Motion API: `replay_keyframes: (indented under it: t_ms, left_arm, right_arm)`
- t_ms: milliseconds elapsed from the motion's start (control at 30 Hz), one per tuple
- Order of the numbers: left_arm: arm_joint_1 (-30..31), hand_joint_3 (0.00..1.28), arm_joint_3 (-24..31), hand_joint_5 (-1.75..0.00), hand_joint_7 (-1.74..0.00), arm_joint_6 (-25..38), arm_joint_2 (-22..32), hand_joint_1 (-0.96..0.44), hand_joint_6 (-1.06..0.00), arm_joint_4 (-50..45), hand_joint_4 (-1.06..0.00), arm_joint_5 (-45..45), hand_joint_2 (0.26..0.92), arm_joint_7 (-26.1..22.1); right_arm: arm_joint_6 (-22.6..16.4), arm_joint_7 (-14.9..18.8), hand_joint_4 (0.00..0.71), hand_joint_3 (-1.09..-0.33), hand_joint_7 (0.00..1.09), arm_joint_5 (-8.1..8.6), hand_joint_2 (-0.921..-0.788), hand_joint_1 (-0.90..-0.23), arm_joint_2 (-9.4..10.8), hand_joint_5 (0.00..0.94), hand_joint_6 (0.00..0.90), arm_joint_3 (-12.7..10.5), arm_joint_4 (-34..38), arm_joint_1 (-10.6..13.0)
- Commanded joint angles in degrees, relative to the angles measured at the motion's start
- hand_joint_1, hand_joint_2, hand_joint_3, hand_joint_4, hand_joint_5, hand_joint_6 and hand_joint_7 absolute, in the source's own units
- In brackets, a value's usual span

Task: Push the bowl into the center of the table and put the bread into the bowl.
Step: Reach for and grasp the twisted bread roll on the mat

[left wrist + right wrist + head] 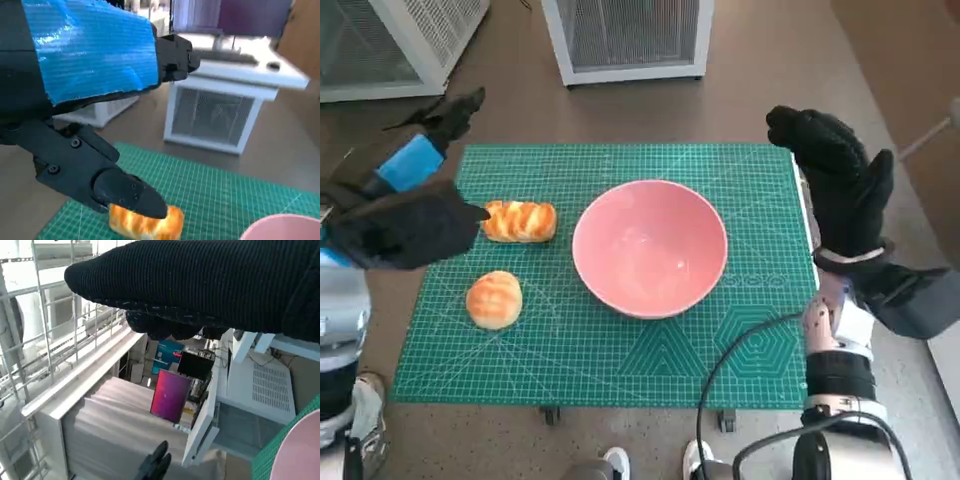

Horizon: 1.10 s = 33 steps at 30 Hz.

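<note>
The left robot hand [95,175], fingers spread and holding nothing, hovers well above a long bread roll [519,221] beside the pink bowl [650,248] mid-mat; the right robot hand [840,185] hangs open past the table's [620,415] edge.

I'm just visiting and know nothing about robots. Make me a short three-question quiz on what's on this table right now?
1. True or false: the pink bowl holds bread.
2. How many bread pieces lie on the green mat?
3. Which is nearest the long loaf? A) left hand B) right hand C) round bun

Key: 1 false, the bowl is empty; 2 two; 3 C, the left hand is well above the loaf.
</note>
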Motion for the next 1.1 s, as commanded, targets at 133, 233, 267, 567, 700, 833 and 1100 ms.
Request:
replay_keyframes:
  t_ms: [133,233,267,567,700,833,1100]
  left_arm:
    - [-4.12,0.00,-4.34,0.00,-0.02,3.38,0.51,-0.04,-0.11,2.62,0.00,2.77,0.648,-1.76]
    - [-5.47,0.00,-6.57,0.00,-0.02,4.46,0.38,-0.04,-0.11,3.96,0.00,4.58,0.648,-2.36]
    - [-5.79,0.00,-7.08,0.00,-0.01,4.67,0.30,-0.05,-0.10,4.33,0.00,5.04,0.647,-2.48]
    - [-9.03,0.01,-11.15,0.00,-0.01,3.30,-2.46,-0.05,-0.10,12.37,0.00,6.94,0.656,-0.59]
    - [-10.58,0.01,-12.55,0.00,-0.01,2.16,-3.80,-0.03,-0.11,16.77,0.00,7.00,0.662,0.08]
    - [-12.21,0.01,-13.95,0.00,-0.02,0.37,-4.94,-0.02,-0.13,21.75,0.00,7.09,0.664,0.77]
    - [-15.81,0.01,-16.94,-0.01,-0.02,-1.54,-6.92,-0.05,-0.15,31.04,-0.02,8.02,0.668,1.14]
  right_arm:
    - [1.34,-0.36,0.169,-0.809,0.26,0.57,-0.921,-0.702,-0.36,0.001,0.094,-0.07,-0.29,1.88]
    - [1.38,-0.41,0.169,-0.809,0.27,0.55,-0.921,-0.702,-0.55,0.001,0.094,-0.09,-0.19,1.89]
    - [1.37,-0.44,0.169,-0.809,0.27,0.51,-0.921,-0.701,-0.60,0.001,0.093,-0.09,-0.14,1.89]
    - [1.24,-0.76,0.171,-0.811,0.27,0.12,-0.921,-0.697,-1.01,0.002,0.093,-0.06,0.38,1.76]
    - [1.32,-0.83,0.170,-0.812,0.27,0.14,-0.921,-0.697,-1.11,0.001,0.091,0.01,0.53,1.68]
    - [1.49,-0.75,0.170,-0.812,0.27,0.29,-0.921,-0.697,-1.17,0.001,0.090,-0.01,0.71,1.63]
    - [1.71,-0.75,0.170,-0.812,0.27,0.41,-0.921,-0.697,-1.32,0.001,0.090,-0.06,0.64,1.66]
